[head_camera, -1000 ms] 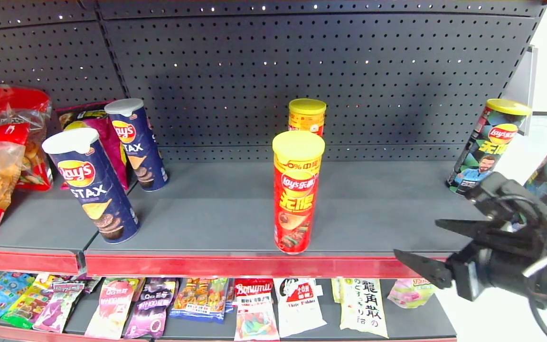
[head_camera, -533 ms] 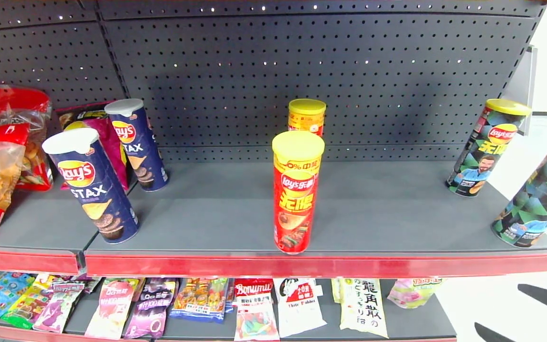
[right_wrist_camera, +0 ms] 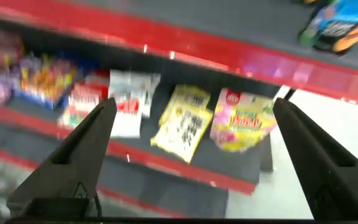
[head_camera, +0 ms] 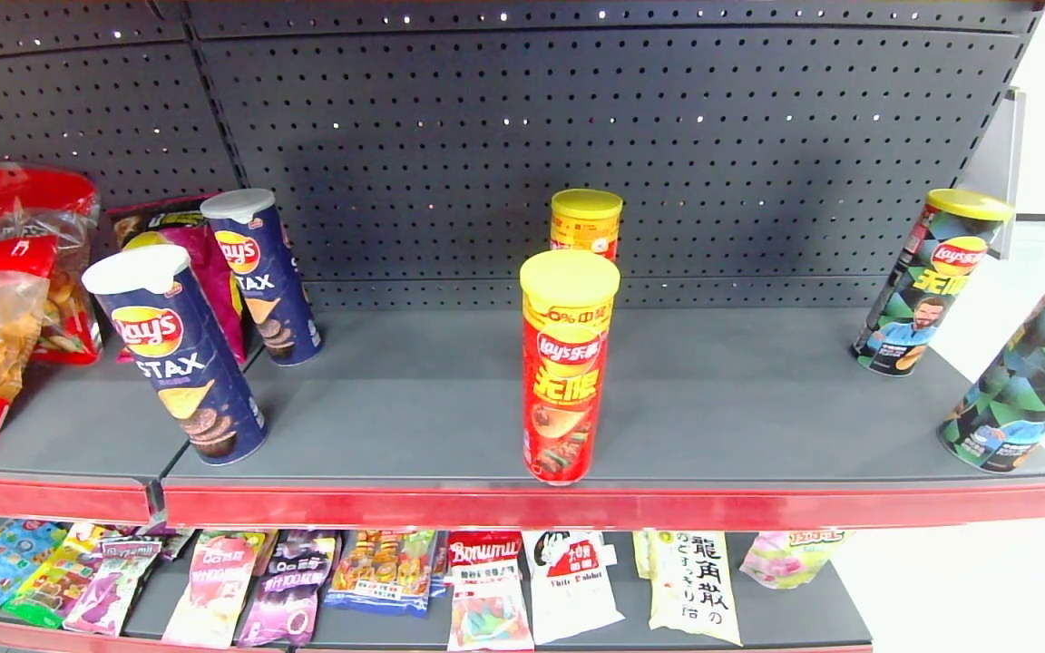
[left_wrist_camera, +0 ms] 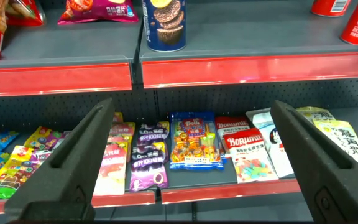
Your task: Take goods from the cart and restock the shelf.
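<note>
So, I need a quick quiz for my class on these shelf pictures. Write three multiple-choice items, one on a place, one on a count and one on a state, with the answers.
1. Where does the front red can stand?
A) near the front edge of the upper shelf
B) on the floor
C) lying flat against the back panel

2. How many navy cans have white lids?
A) one
B) two
C) four

3. What state is the left hand in?
A) shut on a can
B) open, holding nothing
C) shut on a packet

Answers:
1 A: its base sits upright just behind the red edge strip.
2 B: one stands in front and one behind it.
3 B: its fingers stand wide apart with nothing held between them.
</note>
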`<state>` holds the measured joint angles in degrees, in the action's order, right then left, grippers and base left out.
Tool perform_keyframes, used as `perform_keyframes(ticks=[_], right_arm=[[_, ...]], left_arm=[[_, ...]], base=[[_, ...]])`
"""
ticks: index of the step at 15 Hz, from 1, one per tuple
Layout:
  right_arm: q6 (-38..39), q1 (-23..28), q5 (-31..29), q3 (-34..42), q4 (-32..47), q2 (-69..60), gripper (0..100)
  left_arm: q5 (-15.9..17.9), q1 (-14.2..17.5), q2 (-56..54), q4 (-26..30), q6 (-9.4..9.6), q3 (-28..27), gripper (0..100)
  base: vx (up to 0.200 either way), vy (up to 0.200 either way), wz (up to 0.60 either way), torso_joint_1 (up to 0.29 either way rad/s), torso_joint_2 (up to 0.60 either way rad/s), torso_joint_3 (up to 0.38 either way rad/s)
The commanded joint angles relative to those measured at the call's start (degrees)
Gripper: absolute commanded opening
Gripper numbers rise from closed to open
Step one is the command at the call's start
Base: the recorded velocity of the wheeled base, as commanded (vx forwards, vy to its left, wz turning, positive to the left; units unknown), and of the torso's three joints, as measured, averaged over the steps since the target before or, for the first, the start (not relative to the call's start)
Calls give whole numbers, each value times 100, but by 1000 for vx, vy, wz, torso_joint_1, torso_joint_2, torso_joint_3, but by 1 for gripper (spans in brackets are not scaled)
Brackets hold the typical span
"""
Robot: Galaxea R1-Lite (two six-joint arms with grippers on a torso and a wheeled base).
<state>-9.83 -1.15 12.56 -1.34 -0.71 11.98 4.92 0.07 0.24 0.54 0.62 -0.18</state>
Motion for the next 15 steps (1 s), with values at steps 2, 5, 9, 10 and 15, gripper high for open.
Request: perform_keyframes(ticks=[2, 5, 9, 10, 15], right_arm=[[499, 88, -755, 125, -228, -1198, 100], [956, 88, -1405, 134, -219, -1198, 100], [947, 71, -1273, 117, 132, -1137, 100], [921, 88, -1273, 117, 123, -1181, 100], [956, 88, -1291, 125, 115, -1190, 100]], left_arm=[[0, 1, 2, -1, -1, 1, 100], [0, 1, 2, -1, -1, 1, 100], [0, 1, 2, -1, -1, 1, 100], [0, 1, 2, -1, -1, 1, 100], [0, 1, 2, -1, -1, 1, 100]], base=[[0, 0, 0, 0, 0, 0], [0, 0, 0, 0, 0, 0], [0, 0, 0, 0, 0, 0], [0, 0, 0, 0, 0, 0], [0, 0, 0, 0, 0, 0]])
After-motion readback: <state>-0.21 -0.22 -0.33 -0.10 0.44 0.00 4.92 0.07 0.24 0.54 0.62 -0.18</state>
